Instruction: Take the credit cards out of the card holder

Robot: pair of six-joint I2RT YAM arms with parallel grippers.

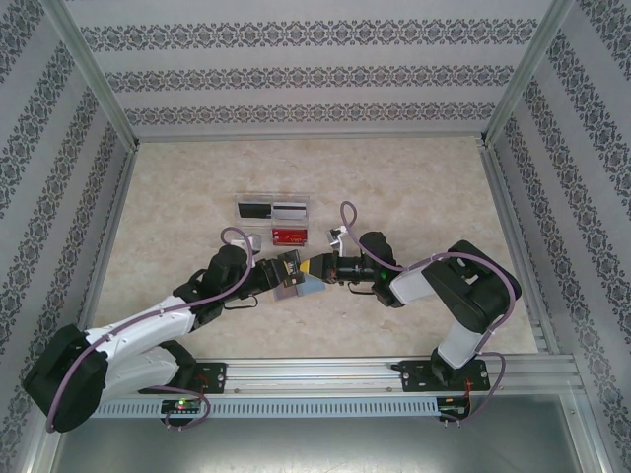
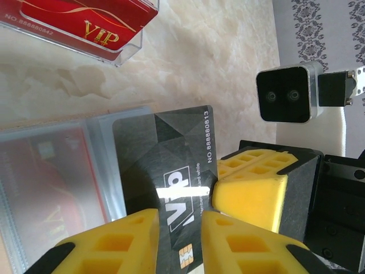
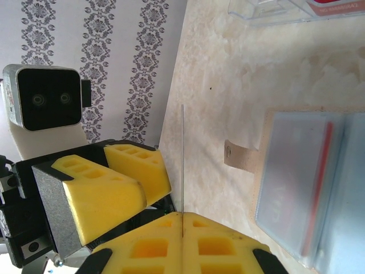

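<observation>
Right jaws pinching black VIP credit card (image 2: 165, 148) by its edge. Left jaws hanging slightly spread over card face, gripping nothing. Card holder (image 2: 51, 182) lying open on counter (image 1: 414, 187), clear sleeves facing up, reddish card showing through one. Black card overlapping holder's edge, cannot tell if fully out. Counter showing pale beige marble pattern. Clear tray (image 1: 274, 209) sitting further back, holding red VIP card (image 2: 85, 20). Damask-striped wallpaper walls (image 1: 315, 59) enclosing three sides, aluminium posts (image 1: 99, 84) running up corners.

Damask-striped walls (image 1: 315, 59), pale marbled tabletop (image 1: 414, 197), aluminium frame (image 1: 394, 367)
</observation>
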